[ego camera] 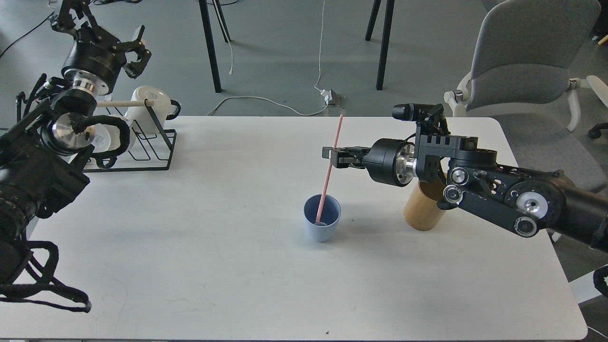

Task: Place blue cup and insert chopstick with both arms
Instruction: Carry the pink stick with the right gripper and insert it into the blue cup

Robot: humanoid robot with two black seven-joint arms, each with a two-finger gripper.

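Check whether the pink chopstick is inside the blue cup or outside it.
Inside. The chopstick has its lower end on the bottom of the upright blue cup, leaning up over the rim, with the right end effector at its middle.

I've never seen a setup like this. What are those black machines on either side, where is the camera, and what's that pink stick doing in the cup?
The camera sits in a humanoid robot's head, looking down at a white table. The black machines are its two arms. The right end effector grips a pink chopstick, whose lower end stands inside the blue cup. The left end effector is raised, open and empty, above a wire rack holding white mugs. A bamboo cylinder stands partly hidden behind the right arm.
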